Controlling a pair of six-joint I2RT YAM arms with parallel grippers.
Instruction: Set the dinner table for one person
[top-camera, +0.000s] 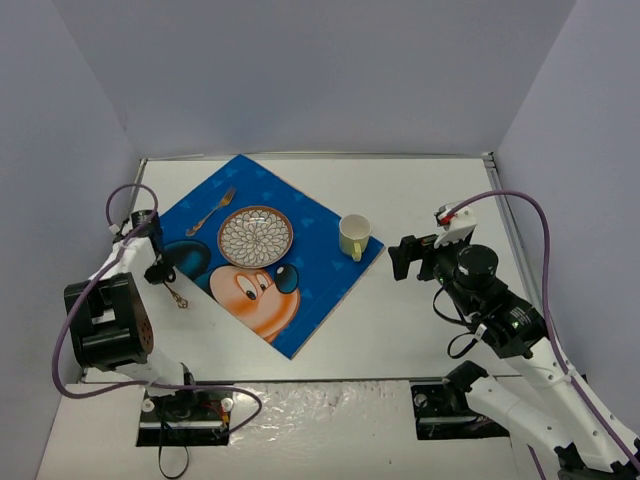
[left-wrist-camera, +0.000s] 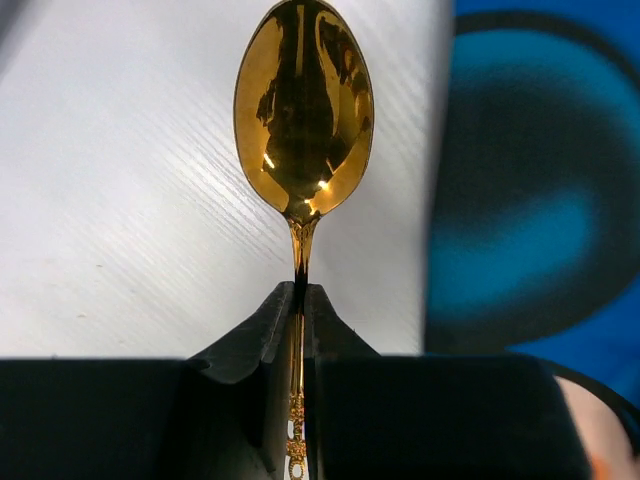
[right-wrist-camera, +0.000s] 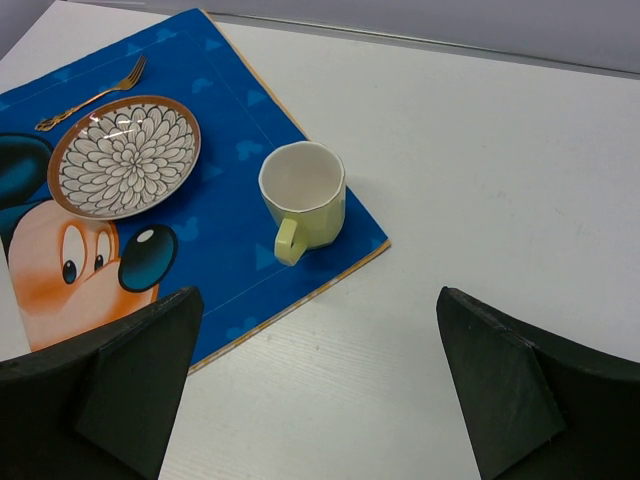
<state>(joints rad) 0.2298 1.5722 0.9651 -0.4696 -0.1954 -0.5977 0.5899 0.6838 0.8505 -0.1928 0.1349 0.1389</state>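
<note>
My left gripper (top-camera: 160, 270) (left-wrist-camera: 300, 295) is shut on the thin handle of a gold spoon (left-wrist-camera: 303, 110) (top-camera: 178, 296). The spoon bowl points away over the white dinner table (left-wrist-camera: 120, 200), just left of the blue cartoon-mouse placemat (left-wrist-camera: 540, 200) (top-camera: 310, 215). On the mat lie a patterned plate (top-camera: 255, 236) (right-wrist-camera: 124, 157) and, beyond it, a gold fork (top-camera: 210, 211) (right-wrist-camera: 92, 97). A pale yellow cup (top-camera: 354, 236) (right-wrist-camera: 303, 190) stands at the mat's right corner. My right gripper (top-camera: 405, 258) (right-wrist-camera: 318, 292) hangs open and holds nothing, above the bare table (right-wrist-camera: 500, 150) right of the cup.
Grey walls close in the table (top-camera: 430, 200) on the left, back and right. The arm bases and their cables sit along the near edge. The placemat lies turned like a diamond, its near corner pointing at the front edge.
</note>
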